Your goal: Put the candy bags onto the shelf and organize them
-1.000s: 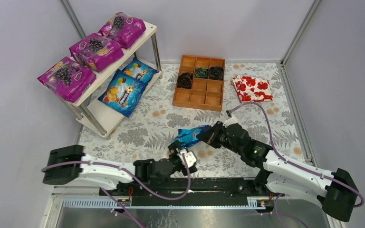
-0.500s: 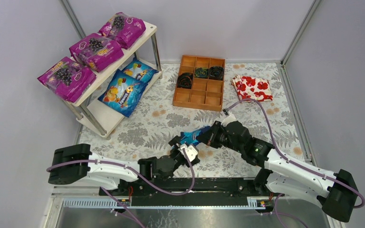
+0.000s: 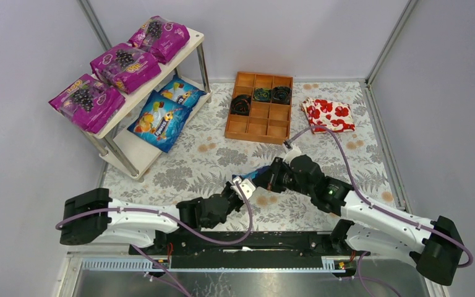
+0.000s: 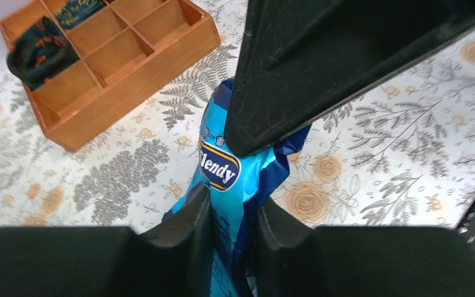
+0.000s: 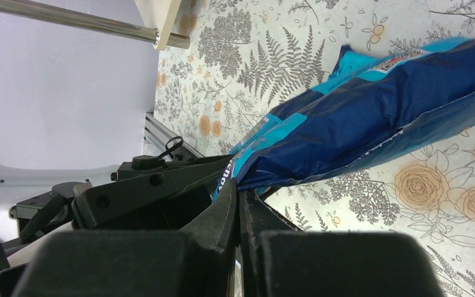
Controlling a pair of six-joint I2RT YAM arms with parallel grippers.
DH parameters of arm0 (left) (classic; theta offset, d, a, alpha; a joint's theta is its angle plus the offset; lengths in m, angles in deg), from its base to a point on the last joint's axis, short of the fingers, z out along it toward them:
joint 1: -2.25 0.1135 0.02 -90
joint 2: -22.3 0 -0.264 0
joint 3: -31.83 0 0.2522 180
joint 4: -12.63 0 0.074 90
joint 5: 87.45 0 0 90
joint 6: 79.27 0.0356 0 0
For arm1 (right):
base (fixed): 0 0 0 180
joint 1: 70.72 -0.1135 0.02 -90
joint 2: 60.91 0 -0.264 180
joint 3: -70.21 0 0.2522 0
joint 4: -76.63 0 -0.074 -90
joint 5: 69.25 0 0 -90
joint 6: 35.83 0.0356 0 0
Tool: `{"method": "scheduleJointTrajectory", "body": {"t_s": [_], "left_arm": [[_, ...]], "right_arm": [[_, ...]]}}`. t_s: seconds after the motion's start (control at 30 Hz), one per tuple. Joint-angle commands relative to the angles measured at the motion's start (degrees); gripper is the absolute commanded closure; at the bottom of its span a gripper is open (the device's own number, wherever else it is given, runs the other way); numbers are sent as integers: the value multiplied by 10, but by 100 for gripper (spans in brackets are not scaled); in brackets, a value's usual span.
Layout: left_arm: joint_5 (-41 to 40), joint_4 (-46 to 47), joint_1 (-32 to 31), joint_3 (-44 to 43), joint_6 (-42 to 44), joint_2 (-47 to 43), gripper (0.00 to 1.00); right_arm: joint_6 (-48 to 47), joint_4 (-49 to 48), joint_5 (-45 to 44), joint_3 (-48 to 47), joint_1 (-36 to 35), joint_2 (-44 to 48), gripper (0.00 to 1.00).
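Note:
A blue candy bag (image 3: 258, 175) hangs just above the floral mat at the centre, held from both ends. My left gripper (image 3: 238, 185) is shut on its near end; in the left wrist view both fingers (image 4: 201, 216) press the bag (image 4: 238, 179). My right gripper (image 3: 271, 176) is shut on the bag's far edge, pinching the bag (image 5: 383, 117) at the fingertips (image 5: 230, 185). The shelf (image 3: 192, 44) stands at the far left. Three purple candy bags (image 3: 125, 65) lie on its top board and two blue candy bags (image 3: 161, 120) on the lower one.
An orange-brown compartment tray (image 3: 260, 106) holding dark rolled items sits at the back centre, also seen in the left wrist view (image 4: 130, 80). A white cloth with red flowers (image 3: 328, 114) lies to its right. Grey walls enclose the mat.
My left gripper moved forward to the bag and went from wide open to shut on its near end. The right gripper kept its hold and shifted the bag slightly left.

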Motion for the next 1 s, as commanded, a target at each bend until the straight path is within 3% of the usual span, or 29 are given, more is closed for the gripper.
{"method": "scheduleJointTrajectory", "body": {"t_s": [0.0,0.07,0.1,0.27,0.33,0.5,0.6,0.7,0.8,0.9,0.97], "left_arm": [[7,-28,5,-27,-26,-42,79],[11,-43,5,-30,-32,-57,80],[13,-54,5,-32,-35,-64,81],[34,-123,5,-52,-31,-105,86],[64,-160,5,-68,-21,-118,88],[170,-250,5,-118,-9,-131,90],[257,-270,5,-130,-5,-135,91],[288,-296,5,-152,-8,-129,93],[311,-329,5,-172,-3,-130,97],[329,-352,5,-185,6,-138,100],[330,-369,7,-193,13,-144,100]], "right_arm": [[-20,-52,17,-54,1,4,95],[-29,-42,17,-64,1,2,91],[-37,-34,17,-70,1,0,83],[-156,96,-13,-131,1,-7,19],[-211,156,-41,-162,1,-7,2],[-343,231,-68,-188,1,15,0],[-421,234,28,-180,2,39,0],[-467,183,105,-131,1,91,0],[-520,120,116,-62,2,156,0],[-562,5,113,26,1,224,0],[-578,-55,170,66,1,243,0]]}}
